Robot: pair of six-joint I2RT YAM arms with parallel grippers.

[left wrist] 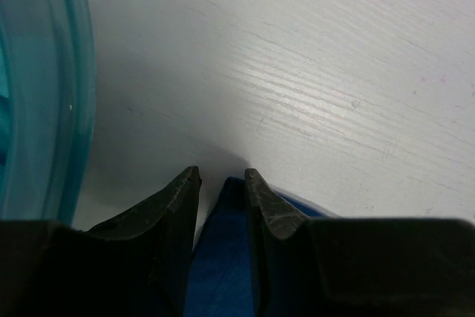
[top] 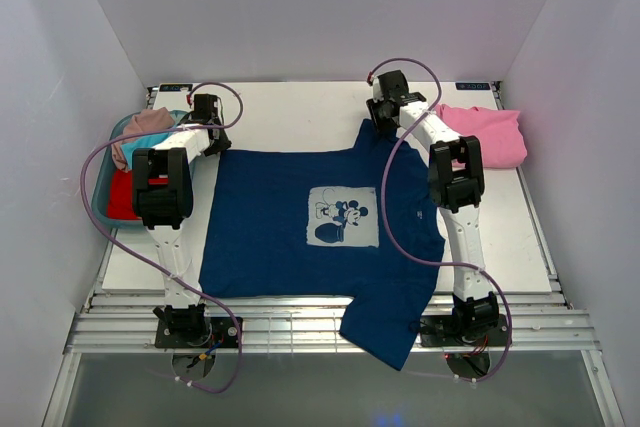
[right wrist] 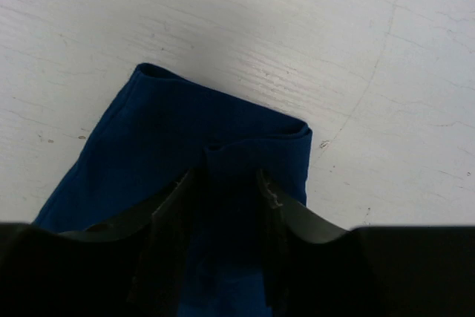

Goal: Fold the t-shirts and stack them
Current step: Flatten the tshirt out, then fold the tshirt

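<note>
A navy t-shirt [top: 270, 237] with a pale mouse print lies spread flat on the white table [top: 300, 117]. Its near right part hangs over the front edge. My left gripper [top: 208, 119] is at the shirt's far left corner. In the left wrist view its jaws [left wrist: 223, 176] stand apart with navy cloth [left wrist: 223, 257] lying flat between them. At the far right sleeve my right gripper [top: 380, 119] hovers low, jaws [right wrist: 226, 176] apart over a raised fold of the navy sleeve [right wrist: 148, 131]. A folded pink t-shirt [top: 490, 137] lies at the far right.
A teal basket [top: 100, 209] at the left edge holds red [top: 122, 199], teal [top: 126, 153] and dusty-pink [top: 150, 122] tees. Its rim [left wrist: 67, 94] shows close to the left of my left fingers. White walls enclose the table on three sides.
</note>
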